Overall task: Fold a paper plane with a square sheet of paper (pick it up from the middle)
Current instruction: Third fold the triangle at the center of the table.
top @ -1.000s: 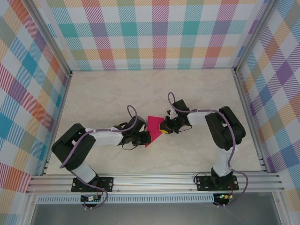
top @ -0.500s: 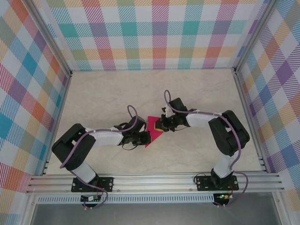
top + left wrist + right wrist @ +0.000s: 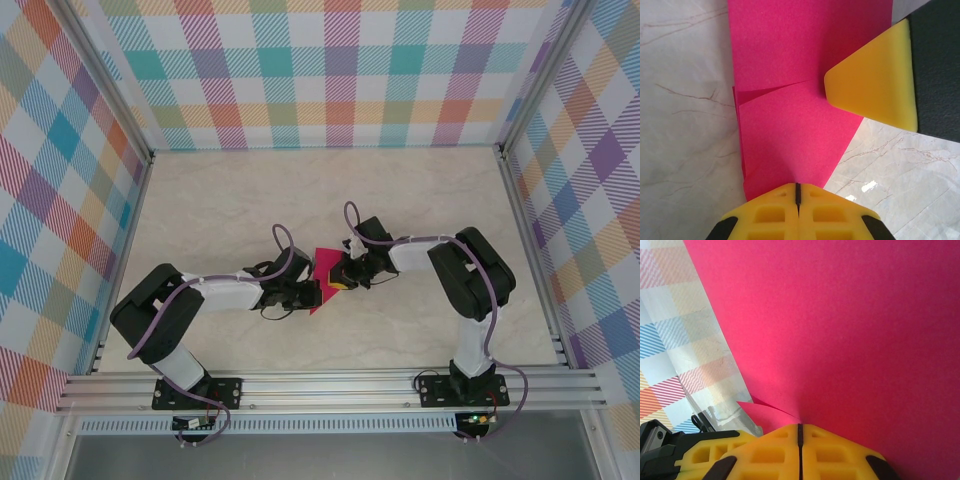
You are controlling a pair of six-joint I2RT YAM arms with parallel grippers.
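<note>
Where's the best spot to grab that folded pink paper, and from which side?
Probably the layered long edge of the square sheet of paper, where a flap corner pokes out. Come in low along the table from that side, one finger sliding under: the sheet looks thin and flat, so a pinch from straight above would find little to close on.

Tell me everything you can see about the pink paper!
The pink paper is thin, plain and bright magenta, folded into layers with a slanted crease and a small flap at one edge. It sits in the middle of the table between the two arms. The left claw is shut on its narrow end, and the right claw is shut and pressing on top of the paper.
</note>
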